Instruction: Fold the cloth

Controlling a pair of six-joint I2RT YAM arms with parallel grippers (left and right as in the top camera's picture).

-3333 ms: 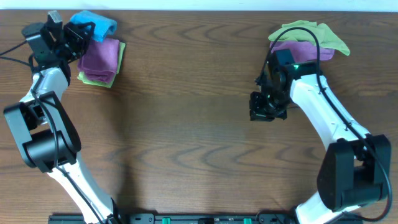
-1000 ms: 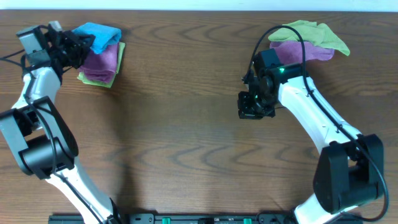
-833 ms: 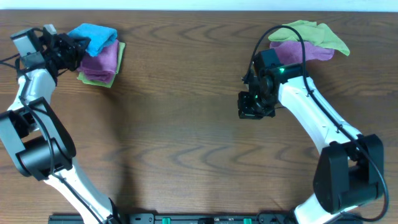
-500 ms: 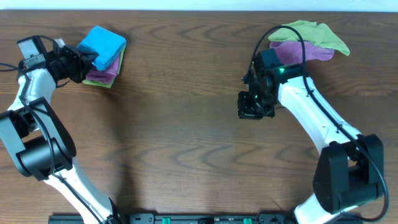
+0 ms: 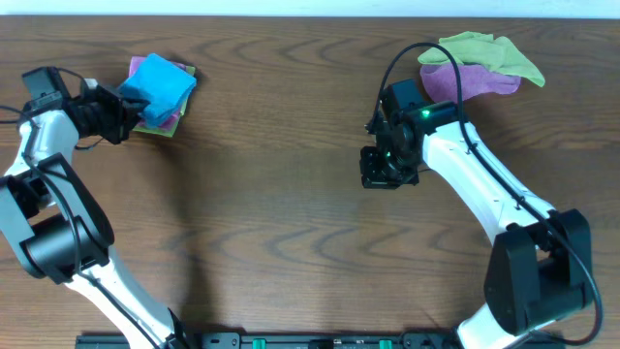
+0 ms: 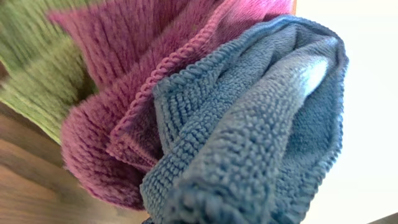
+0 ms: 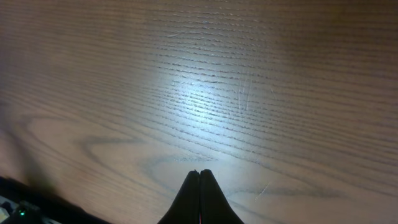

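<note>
The sky-blue cloth [image 5: 163,82] lies folded on top of a purple and lime-green stack [image 5: 163,124] at the far left of the table. My left gripper [image 5: 124,105] is at the cloth's left edge and appears shut on it. In the left wrist view the bunched blue cloth [image 6: 261,124] fills the frame right at the jaws and hides the fingers, with the purple cloth [image 6: 118,81] behind it. The white tag is not visible. My right gripper [image 5: 378,179] is shut and empty over bare wood mid-table, its fingertips [image 7: 199,173] pressed together.
A loose lime-green cloth [image 5: 481,48] lies over a purple cloth [image 5: 470,82] at the far right, behind the right arm. A green cloth [image 6: 31,68] sits under the left stack. The wooden table [image 5: 291,242] stretches between the arms.
My left gripper has moved toward the front, and the blue cloth has shifted with it and flattened over the stack. My right gripper has shifted slightly left.
</note>
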